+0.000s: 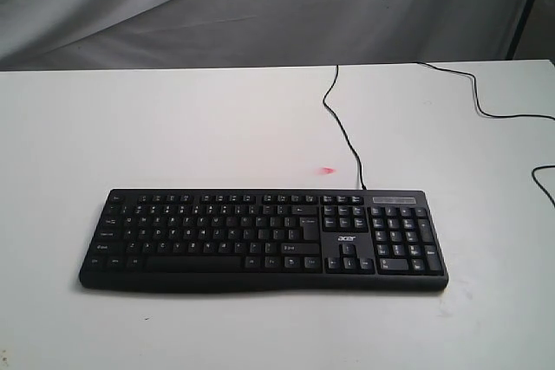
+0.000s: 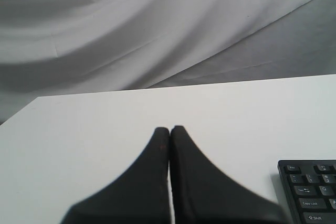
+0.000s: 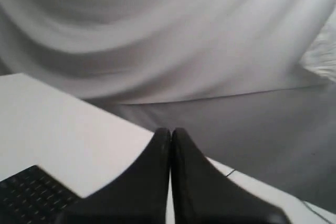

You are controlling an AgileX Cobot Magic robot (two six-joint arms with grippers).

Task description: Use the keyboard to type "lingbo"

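The wide black keyboard (image 1: 264,238) with white legends and an acer logo lies near the front of the white table (image 1: 173,127). Neither arm shows in the exterior view. In the left wrist view my left gripper (image 2: 169,128) is shut with nothing in it, above bare table, and a corner of the keyboard (image 2: 311,190) shows to one side of it. In the right wrist view my right gripper (image 3: 170,129) is likewise shut and empty, with the keyboard's corner (image 3: 29,195) off to its side.
The keyboard's thin black cable (image 1: 340,127) runs back from the keyboard toward the table's far edge. A second black cable (image 1: 486,101) trails over the back right of the table. A small pink mark (image 1: 327,171) lies behind the keyboard. Grey cloth hangs behind.
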